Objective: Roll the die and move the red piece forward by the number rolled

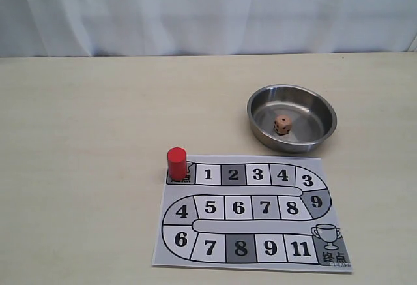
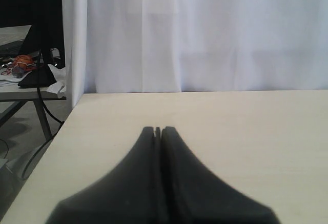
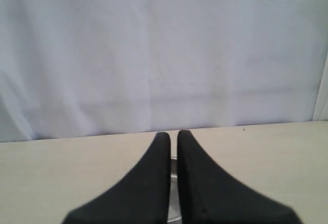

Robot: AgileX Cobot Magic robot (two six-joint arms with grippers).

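Note:
The die [image 1: 282, 124], a small tan cube with black pips, lies inside a round steel bowl [image 1: 260, 104] on the right of the table. On the start square at the upper left corner of the paper game board [image 1: 251, 210] stands the red piece [image 1: 176, 163], upright. Neither arm shows in the exterior view. My left gripper [image 2: 158, 130] is shut over bare tabletop with nothing between its fingers. My right gripper [image 3: 173, 134] is shut and empty; a sliver of the steel bowl [image 3: 173, 183] shows through the narrow slit between its fingers.
A white curtain [image 1: 208, 11] closes the back of the table. The board's numbered squares run from 1 to a trophy square [image 1: 329, 242] at its lower right corner. Beyond the table's side edge in the left wrist view stands a bench with cables [image 2: 23, 67].

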